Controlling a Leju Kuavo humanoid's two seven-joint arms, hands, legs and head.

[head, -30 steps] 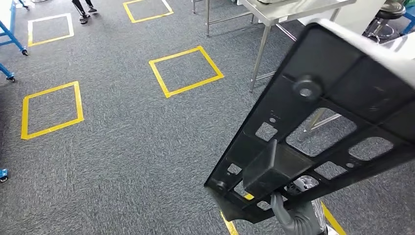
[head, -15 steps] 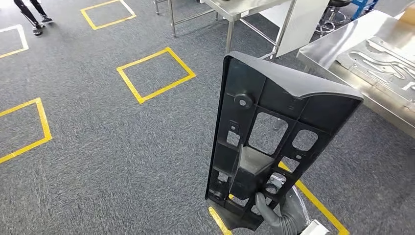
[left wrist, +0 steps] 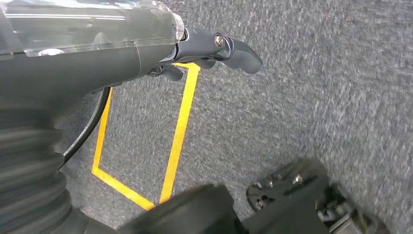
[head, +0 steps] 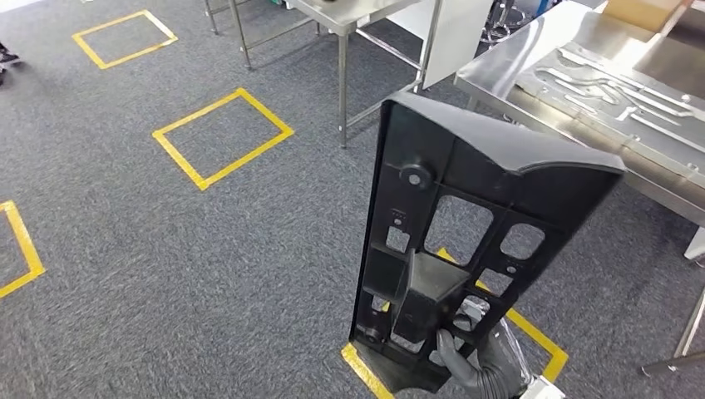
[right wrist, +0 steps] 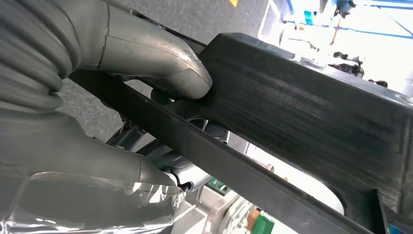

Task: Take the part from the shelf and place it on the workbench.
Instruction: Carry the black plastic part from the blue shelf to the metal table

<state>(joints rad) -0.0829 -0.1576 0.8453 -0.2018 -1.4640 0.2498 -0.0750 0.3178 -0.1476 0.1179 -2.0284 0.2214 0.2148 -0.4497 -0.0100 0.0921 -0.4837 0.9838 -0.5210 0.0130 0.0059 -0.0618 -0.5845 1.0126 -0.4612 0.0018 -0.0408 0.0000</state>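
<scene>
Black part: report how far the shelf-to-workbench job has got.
Done: the black part is off the shelf, gripped at its lower end by the right hand. In hand: it is carried upright above the carpet, beside the steel workbench. Left: setting it down on the workbench. The left hand hangs over the floor, holding nothing.

I'm seeing the part [head: 465,241] in my right hand [head: 482,366] as matt black plastic — ribbed, faintly grained. The workbench [head: 499,71] beyond it is showing as brushed, glossy metal. Below both hands, grey carpet [head: 208,266] is looking rough and looped, with smooth yellow tape [head: 220,137]. My left hand [left wrist: 204,48] is showing dull grey plastic — clear film over it.
</scene>
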